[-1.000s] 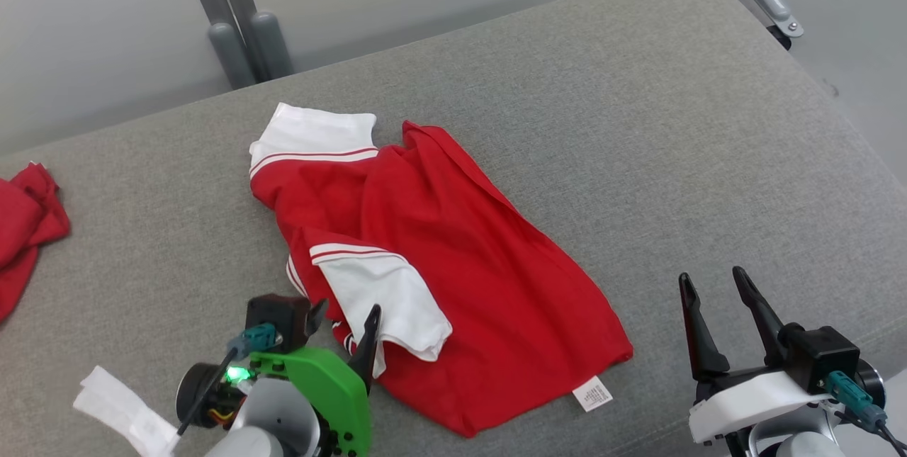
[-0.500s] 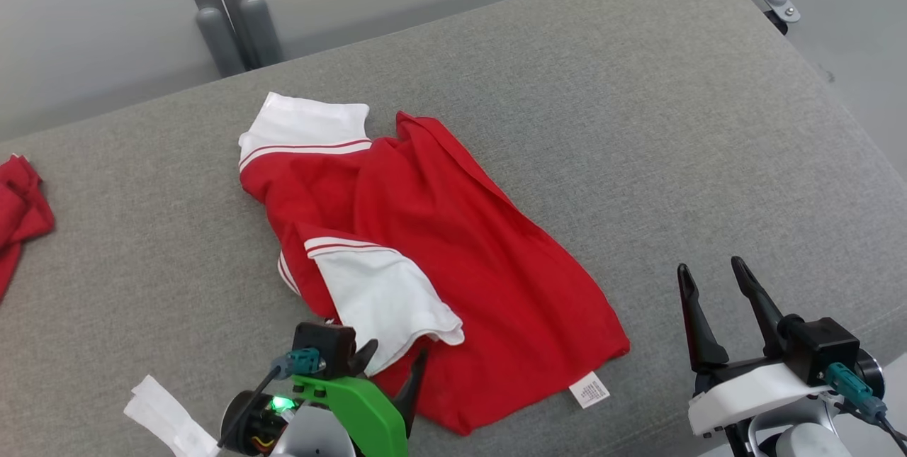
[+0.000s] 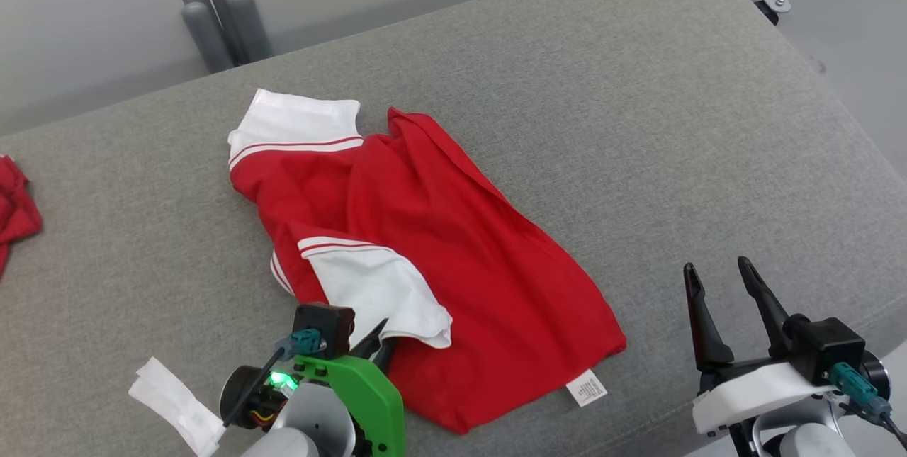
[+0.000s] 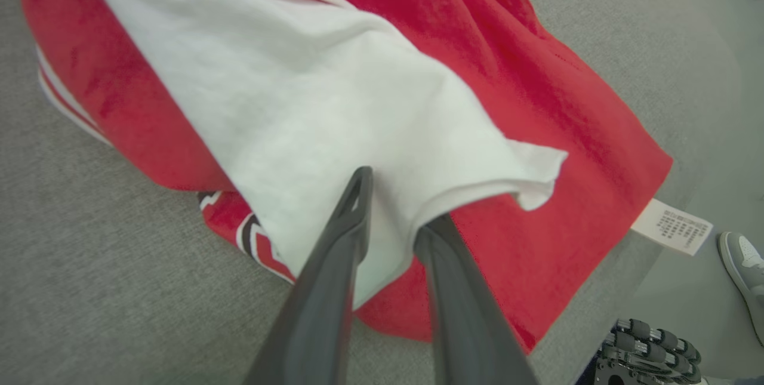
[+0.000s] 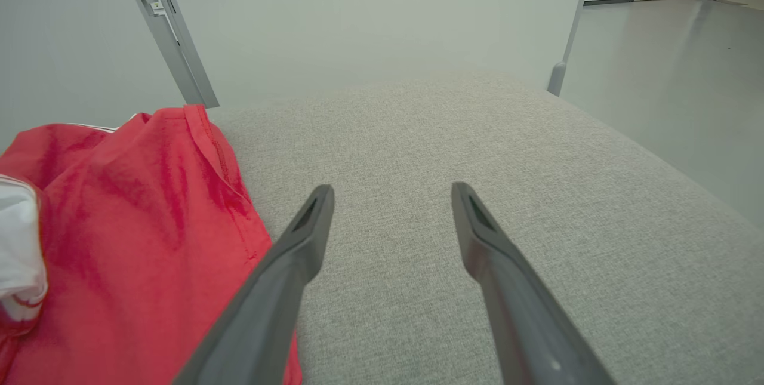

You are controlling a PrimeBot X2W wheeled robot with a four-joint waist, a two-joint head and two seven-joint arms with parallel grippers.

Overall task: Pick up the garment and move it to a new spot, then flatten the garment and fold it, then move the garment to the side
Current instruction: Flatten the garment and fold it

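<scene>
A second red cloth [image 3: 14, 202] lies at the far left edge of the cushion [image 3: 638, 124], and a white strip [image 3: 177, 407] lies by my left arm. My left jaws stood wide apart half a second ago. They have now narrowed onto the near hem of the white sleeve [image 3: 372, 287], one finger [image 4: 334, 253] on top of it and the other beneath, but they are still closing, not yet clamped on it. The garment [image 3: 460, 244] lies as before, spread red across the middle of the cushion, its label [image 3: 586, 387] at the near corner. My head camera has shifted a little. On the right, my right jaws stand apart as before, over bare cushion and clear of the garment.
</scene>
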